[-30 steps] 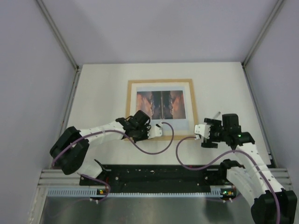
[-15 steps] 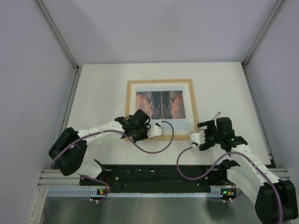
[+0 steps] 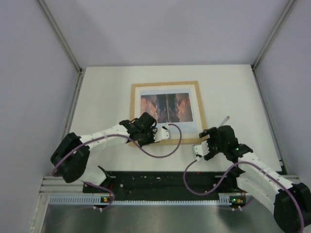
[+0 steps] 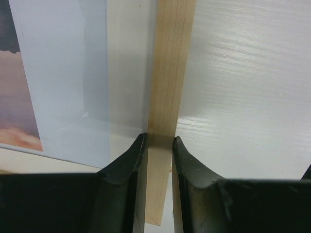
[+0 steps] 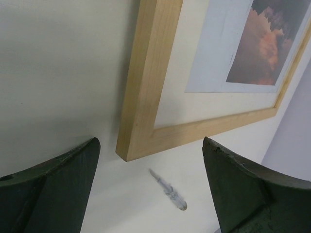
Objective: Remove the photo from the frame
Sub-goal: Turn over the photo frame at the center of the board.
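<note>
Pinching the frame's (image 4: pixel 167 73) near rail, the left gripper's (image 4: pixel 159 145) clamp shows only at the wrist; overhead the frame lies with its near side slightly off the table (image 3: pixel 97 97), longer sides left-right, photo (image 3: pixel 166 108) inside; right gripper (image 5: pixel 150 141) gapes empty nearby.

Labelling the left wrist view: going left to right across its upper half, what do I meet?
photo → frame → table
</note>
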